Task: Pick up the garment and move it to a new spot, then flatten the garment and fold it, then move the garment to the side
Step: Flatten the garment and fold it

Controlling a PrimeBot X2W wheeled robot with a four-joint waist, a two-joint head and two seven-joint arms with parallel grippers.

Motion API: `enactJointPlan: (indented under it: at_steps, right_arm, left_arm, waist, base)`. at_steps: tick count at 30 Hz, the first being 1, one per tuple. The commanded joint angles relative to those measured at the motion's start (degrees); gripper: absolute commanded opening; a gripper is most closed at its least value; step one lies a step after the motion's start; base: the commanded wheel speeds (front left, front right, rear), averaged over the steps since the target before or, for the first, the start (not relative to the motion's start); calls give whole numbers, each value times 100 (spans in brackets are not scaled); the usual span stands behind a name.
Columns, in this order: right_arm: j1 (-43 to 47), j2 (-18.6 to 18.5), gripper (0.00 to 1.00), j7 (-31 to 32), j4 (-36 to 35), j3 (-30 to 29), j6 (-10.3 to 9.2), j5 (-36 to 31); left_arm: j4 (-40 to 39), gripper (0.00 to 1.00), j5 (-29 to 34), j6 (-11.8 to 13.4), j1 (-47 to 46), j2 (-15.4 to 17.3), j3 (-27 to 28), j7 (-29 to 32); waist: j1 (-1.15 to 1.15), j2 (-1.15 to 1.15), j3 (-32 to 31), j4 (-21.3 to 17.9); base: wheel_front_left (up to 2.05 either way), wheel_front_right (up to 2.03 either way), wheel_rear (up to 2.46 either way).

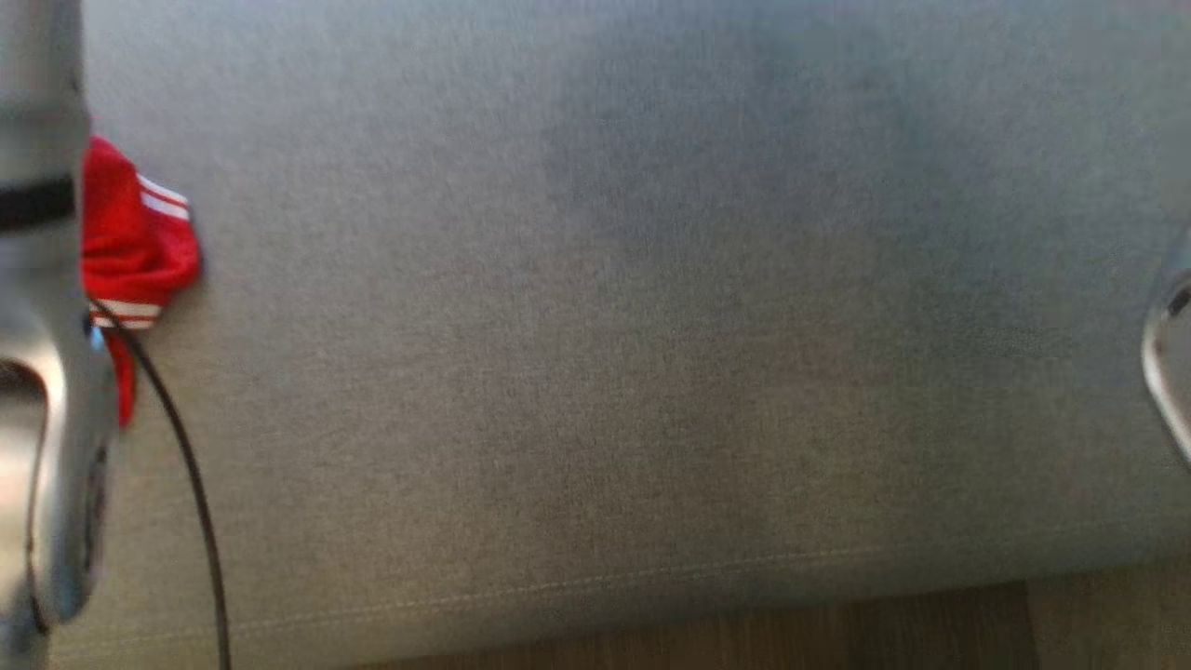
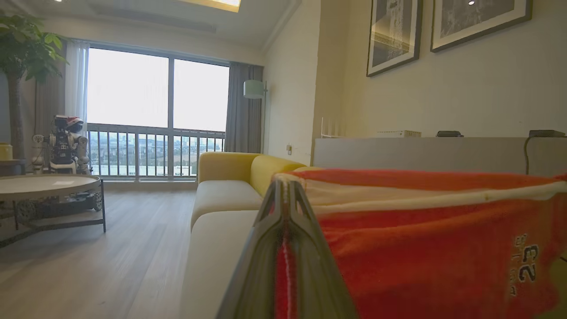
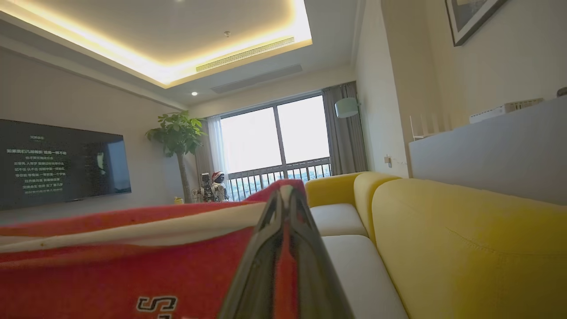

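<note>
The garment is red with white stripes. In the head view a bunch of it shows at the far left, beside my pale left forearm. My left gripper is shut on one edge of the garment, and the cloth stretches off to that view's right, with a white band and printed numbers. My right gripper is shut on another edge of the garment, which spreads to that view's left. A sliver of the right arm shows at the right edge.
A grey sofa seat lies below me, with wood floor along its front edge. The yellow backrest runs beside the seat, a grey ledge behind it. A round coffee table, another robot and a plant stand further off.
</note>
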Motion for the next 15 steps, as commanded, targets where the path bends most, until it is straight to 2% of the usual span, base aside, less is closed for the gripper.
enactJointPlan:
  at_steps: [1,6,11,15]
  right_arm:
    - [-250,81,0,-184,65,-65,-2,-60]
    - [-372,81,0,-686,1141,7,-2,87]
    - [267,81,0,-798,2120,540,-2,689]
    - [787,81,0,-811,2685,1091,-2,1050]
  left_arm:
    - [65,0,162,-41,-307,200,38,-271]
    - [1085,0,520,-160,-603,-34,-301,-1267]
    - [1799,0,291,-361,-58,-359,-410,-1541]
    - [2132,0,287,-444,517,-434,-594,-1603]
  waist:
    - [-3,0,470,-58]
    - [-3,0,621,-28]
    - [-3,0,662,49]
    - [-3,0,629,120]
  base:
    - [0,0,0]
    - [0,0,0]
    - [0,0,0]
    - [0,0,0]
